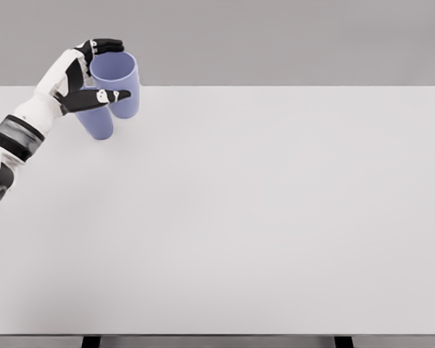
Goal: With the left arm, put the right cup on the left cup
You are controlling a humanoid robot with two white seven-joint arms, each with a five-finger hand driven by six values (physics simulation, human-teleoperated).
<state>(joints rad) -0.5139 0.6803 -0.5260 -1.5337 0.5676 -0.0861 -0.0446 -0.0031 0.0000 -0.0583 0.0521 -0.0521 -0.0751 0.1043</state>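
Two lavender-blue cups show at the table's far left. My left hand [101,71] is shut on one cup [119,83], holding it lifted and slightly tilted, its open mouth facing up. Fingers [107,46] wrap its far rim and the thumb [101,96] crosses its front. The other cup [96,122] stands on the table just below and left of the held one, its top hidden behind my hand and the held cup. The two cups overlap in view; I cannot tell whether they touch. My right hand is out of view.
The white table [261,217] spreads wide to the right and toward me. Its far edge runs just behind the cups, and its left edge lies close to my left forearm [18,134].
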